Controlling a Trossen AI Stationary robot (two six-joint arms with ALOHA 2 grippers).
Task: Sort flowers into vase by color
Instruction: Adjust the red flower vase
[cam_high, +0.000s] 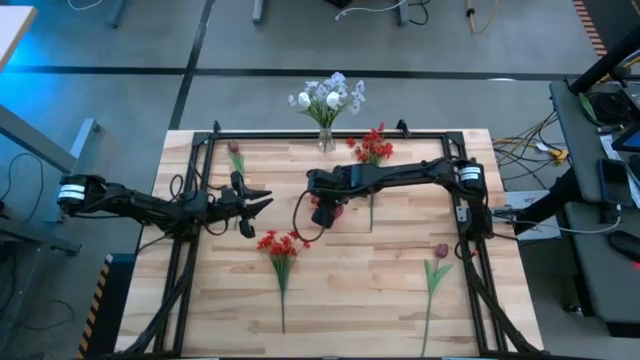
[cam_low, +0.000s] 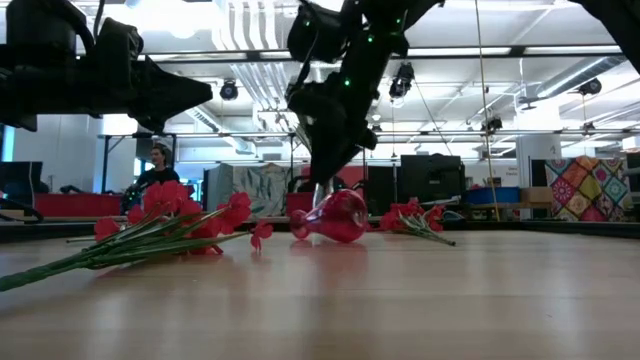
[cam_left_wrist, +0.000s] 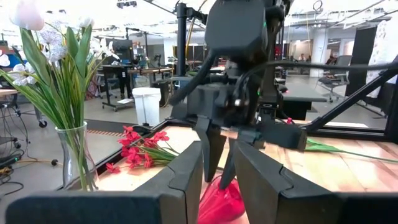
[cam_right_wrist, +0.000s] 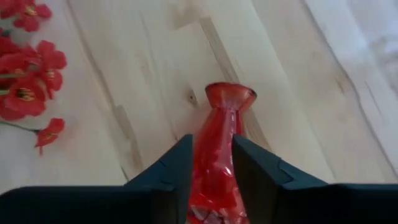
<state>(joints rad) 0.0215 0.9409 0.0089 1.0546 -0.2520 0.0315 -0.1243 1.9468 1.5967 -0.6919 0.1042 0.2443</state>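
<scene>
From the high view we see the right gripper over the middle of the table, but the arm covers most of what lies beneath it; only a bit of the red vase shows beside it. The left gripper hangs just to the left, fingers slightly apart with nothing between them. A clear vase with white and pale-blue flowers stands at the far edge. 2 red clusters lie flat: the near cluster has its stem running toward the front edge, and the far cluster has its stem doing the same. 1 tulip lies front right, bud away from us; another tulip lies far left, partly under the left gripper.

In the low view the red vase lies on its side on the wood, long axis across the picture. The right gripper comes down on it, but we cannot make out the fingertips. A person sits far behind.

The left wrist view is half blocked by that arm's own fingers; between them we glimpse the red vase.

In the right wrist view, the fingers are part open above the body of the red vase, its mouth pointing away from the gripper; its body is cut off.
</scene>
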